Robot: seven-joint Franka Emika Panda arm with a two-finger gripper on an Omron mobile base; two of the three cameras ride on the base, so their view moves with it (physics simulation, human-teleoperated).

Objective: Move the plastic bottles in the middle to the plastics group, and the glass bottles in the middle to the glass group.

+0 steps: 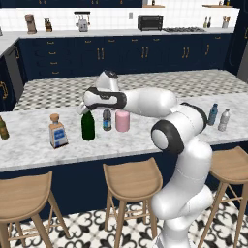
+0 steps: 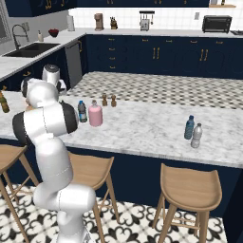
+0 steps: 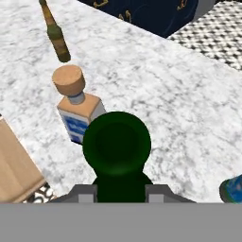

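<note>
The jaws clench the neck of the green wine bottle (image 1: 87, 127). It stands upright on the worktop (image 1: 145, 138), beside the cork-stoppered bottle (image 1: 57, 131).

- In the hand view we see the green wine bottle (image 3: 116, 156) from above; its neck sinks behind the grey band, so where the fingers meet it is hidden.
- The small water bottle (image 3: 233, 188) is cut by the right edge, only a blue sliver showing.
- In the right base view the arm covers the wine bottle entirely.
- The amber-brown bottle (image 1: 3, 129) is clipped by the left edge of the left base view.
- The two brown shakers (image 2: 108, 100) are too small for detail.
</note>
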